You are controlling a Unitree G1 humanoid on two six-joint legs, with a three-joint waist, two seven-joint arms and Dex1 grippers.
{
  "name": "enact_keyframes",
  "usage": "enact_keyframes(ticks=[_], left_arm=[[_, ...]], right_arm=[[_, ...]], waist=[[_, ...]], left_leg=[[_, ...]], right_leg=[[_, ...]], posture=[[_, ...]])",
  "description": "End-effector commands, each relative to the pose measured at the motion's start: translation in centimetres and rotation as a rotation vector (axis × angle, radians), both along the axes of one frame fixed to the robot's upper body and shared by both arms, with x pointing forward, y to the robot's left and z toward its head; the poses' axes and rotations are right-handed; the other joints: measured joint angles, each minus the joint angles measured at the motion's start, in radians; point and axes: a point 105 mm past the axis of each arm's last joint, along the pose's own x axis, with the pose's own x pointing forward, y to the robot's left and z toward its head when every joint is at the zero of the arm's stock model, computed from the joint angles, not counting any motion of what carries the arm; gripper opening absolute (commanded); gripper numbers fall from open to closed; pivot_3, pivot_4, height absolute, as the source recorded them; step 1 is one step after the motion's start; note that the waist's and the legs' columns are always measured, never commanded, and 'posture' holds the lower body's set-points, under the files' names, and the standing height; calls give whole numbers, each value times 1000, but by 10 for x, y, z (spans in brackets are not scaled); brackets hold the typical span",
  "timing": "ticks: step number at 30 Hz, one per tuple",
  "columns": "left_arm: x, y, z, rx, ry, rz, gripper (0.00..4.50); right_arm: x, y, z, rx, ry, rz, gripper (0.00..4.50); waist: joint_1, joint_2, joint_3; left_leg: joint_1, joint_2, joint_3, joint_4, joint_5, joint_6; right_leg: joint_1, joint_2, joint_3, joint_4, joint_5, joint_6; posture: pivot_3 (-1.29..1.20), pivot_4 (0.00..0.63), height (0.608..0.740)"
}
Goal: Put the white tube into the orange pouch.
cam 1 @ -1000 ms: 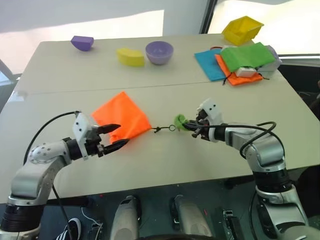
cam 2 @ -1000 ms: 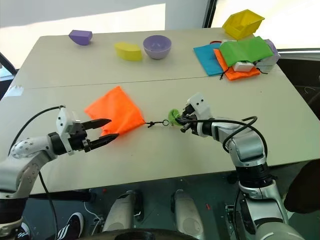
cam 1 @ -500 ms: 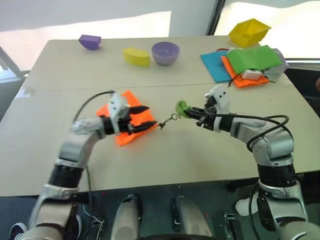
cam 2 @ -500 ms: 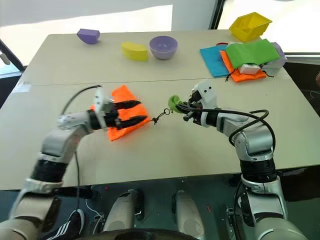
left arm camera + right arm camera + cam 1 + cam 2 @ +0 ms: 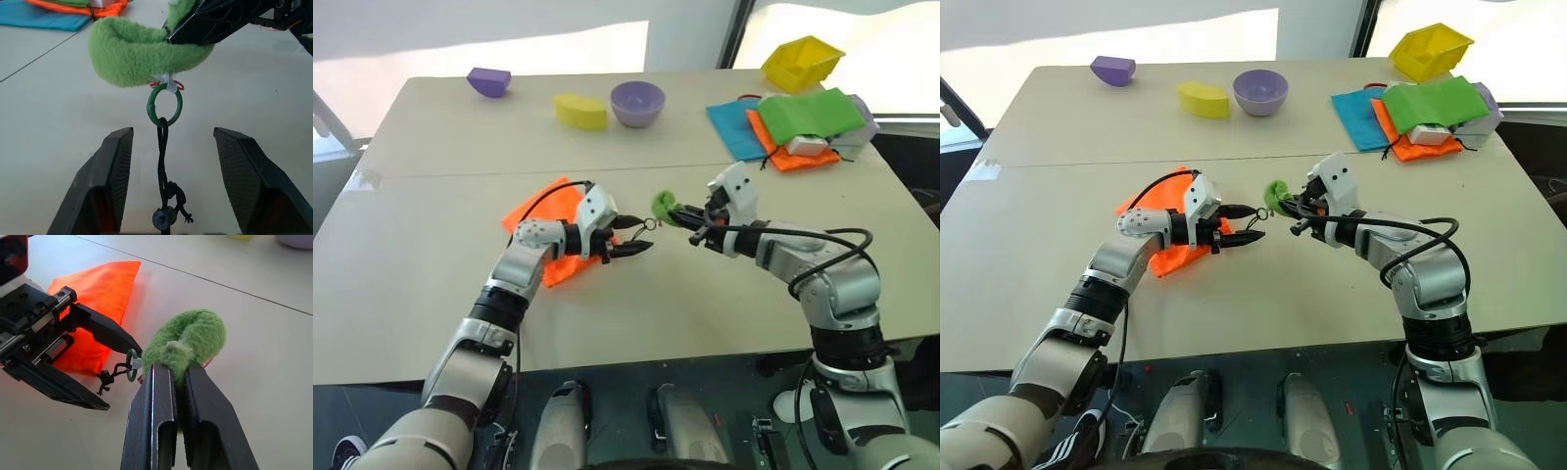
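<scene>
The right gripper (image 5: 171, 369) is clamped on a green fuzzy tag (image 5: 188, 340), holding it above the table (image 5: 431, 284). A small green ring (image 5: 165, 105) hangs from that tag, and a dark cord (image 5: 162, 156) runs from the ring back to the orange pouch (image 5: 548, 220). The left gripper (image 5: 631, 242) reaches in from the left with its fingers (image 5: 105, 186) parted, one on either side of the cord and its knot, not touching it.

The orange pouch is bright, smooth fabric, lying flat on the table near its middle, partly under the left arm; one corner points toward the cord. The white tube cannot be made out with certainty.

At the far right lies a stack of cloths: a blue cloth (image 5: 729, 125), an orange cloth (image 5: 773, 147) and a green cloth (image 5: 808, 113) on top, with a white boxy object (image 5: 806, 145) among them. A yellow bin (image 5: 801, 61) stands behind. Along the far edge sit a purple bowl (image 5: 637, 102), a yellow block (image 5: 580, 111) and a purple block (image 5: 488, 81). No writing can be read.
</scene>
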Motion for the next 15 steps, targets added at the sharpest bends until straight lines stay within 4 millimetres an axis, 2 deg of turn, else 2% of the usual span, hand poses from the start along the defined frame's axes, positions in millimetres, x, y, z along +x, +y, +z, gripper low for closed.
enact_keyframes(ticks=[1,15], left_arm=[[3,-2,14,-5,-56,-8,1570],[2,2,5,39,-48,-12,1570]], right_arm=[[-2,6,20,7,-91,16,0],[2,7,30,13,-139,0,0]], waist=[[-1,0,0],[-2,0,0]], left_leg=[[0,0,0,1,0,0],[0,0,0,1,0,0]], right_leg=[[0,0,0,0,0,0],[0,0,0,1,0,0]], posture=[[0,150,740],[0,150,740]])
